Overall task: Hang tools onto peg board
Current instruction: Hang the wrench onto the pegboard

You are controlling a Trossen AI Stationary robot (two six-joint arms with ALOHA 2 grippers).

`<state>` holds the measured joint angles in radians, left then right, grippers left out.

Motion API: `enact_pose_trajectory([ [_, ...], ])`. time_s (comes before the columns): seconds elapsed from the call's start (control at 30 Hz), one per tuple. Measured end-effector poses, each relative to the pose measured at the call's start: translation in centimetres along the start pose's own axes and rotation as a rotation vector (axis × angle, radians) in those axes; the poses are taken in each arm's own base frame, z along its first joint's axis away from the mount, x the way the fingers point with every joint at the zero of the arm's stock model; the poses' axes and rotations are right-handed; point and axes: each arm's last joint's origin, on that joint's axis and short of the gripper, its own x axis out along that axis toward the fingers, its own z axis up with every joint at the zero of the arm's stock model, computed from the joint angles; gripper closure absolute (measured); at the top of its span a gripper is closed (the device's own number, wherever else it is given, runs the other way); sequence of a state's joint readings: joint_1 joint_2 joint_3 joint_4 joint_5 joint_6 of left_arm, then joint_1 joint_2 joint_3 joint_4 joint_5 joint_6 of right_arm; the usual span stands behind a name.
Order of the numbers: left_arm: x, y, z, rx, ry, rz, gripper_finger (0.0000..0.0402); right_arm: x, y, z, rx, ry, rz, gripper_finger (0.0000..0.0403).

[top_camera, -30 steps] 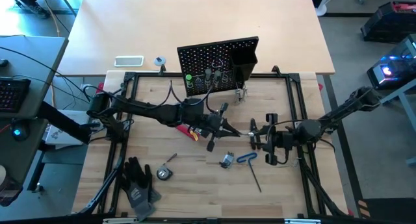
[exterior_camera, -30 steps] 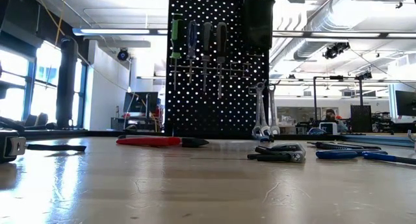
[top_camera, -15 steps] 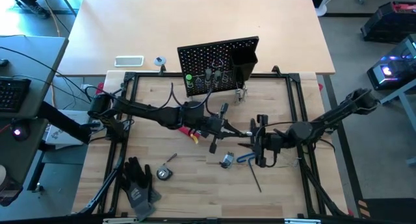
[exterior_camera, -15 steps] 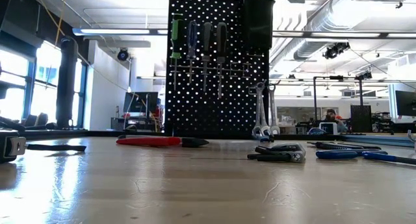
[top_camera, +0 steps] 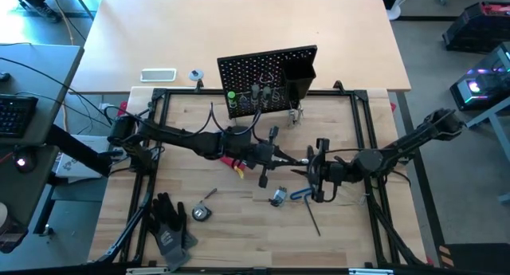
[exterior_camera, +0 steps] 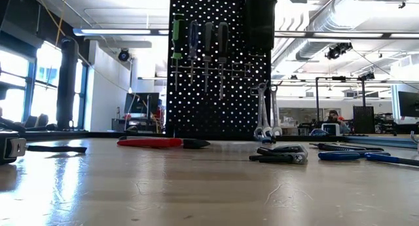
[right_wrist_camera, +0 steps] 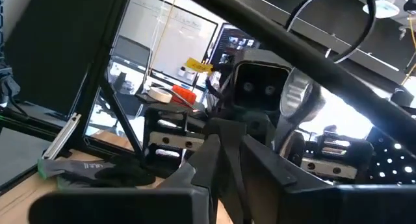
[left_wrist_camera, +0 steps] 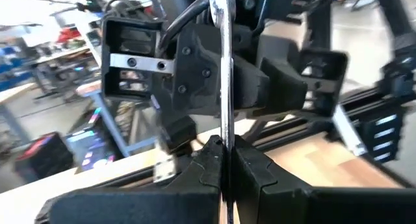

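Observation:
A silver wrench [top_camera: 296,162] hangs in the air over the middle of the table between my two grippers. My left gripper [top_camera: 280,158] reaches in from the table's left and is shut on it. My right gripper [top_camera: 309,168] faces it from the right and is nearly shut beside the wrench, not holding it. The peg board [top_camera: 267,78] stands upright at the far side, with screwdrivers [exterior_camera: 198,46] in its ring holders and wrenches [exterior_camera: 265,118] hanging low on it. A red-black flat tool [top_camera: 232,161] and a blue-handled hex key [top_camera: 304,195] lie on the table. My left gripper pinches the wrench's shaft [left_wrist_camera: 225,136] between its two fingers, coming level from the table's left. The wrench runs on past the fingertips toward the other gripper, clear of the table. My right gripper has nothing between its two fingers, coming about level from the table's right.
Black gloves [top_camera: 170,224] and a small tape measure [top_camera: 199,213] lie at the near left. A small silver tool [top_camera: 277,197] lies below the grippers. A white flat device [top_camera: 158,74] sits beyond the frame at the far left. The board's black bin [top_camera: 300,70] is at its right end.
My right gripper has moved toward the table's left, up to the left gripper and the wrench. The left gripper has kept its hold and nearly kept its place. The tools on the table and board have not moved.

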<state>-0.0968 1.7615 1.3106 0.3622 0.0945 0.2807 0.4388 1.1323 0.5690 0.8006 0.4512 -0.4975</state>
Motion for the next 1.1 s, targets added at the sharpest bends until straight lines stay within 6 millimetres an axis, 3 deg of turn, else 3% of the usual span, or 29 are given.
enact_pose_trajectory([
  [0.33,0.1,-1.4,0.1,0.228,0.145,0.326,0.0396,-0.6,0.4,0.1,0.027,0.12,-0.184,0.035],
  [0.53,-0.1,-2.2,0.8,0.339,0.194,0.485,0.0396,-0.6,0.2,0.1,0.136,0.117,-0.222,0.035],
  [0.73,-0.3,-2.6,1.3,0.413,0.232,0.594,0.0396,-0.5,-0.2,-0.4,0.252,0.158,-0.337,0.035],
  [0.9,-0.4,-2.8,1.4,0.448,0.271,0.648,0.0396,-0.3,-0.6,-0.4,0.27,0.132,-0.312,0.0349],
  [1.1,-0.1,-2.9,0.9,0.484,0.299,0.675,0.0396,0.2,-1.4,-0.8,0.284,0.119,-0.323,0.0302],
])
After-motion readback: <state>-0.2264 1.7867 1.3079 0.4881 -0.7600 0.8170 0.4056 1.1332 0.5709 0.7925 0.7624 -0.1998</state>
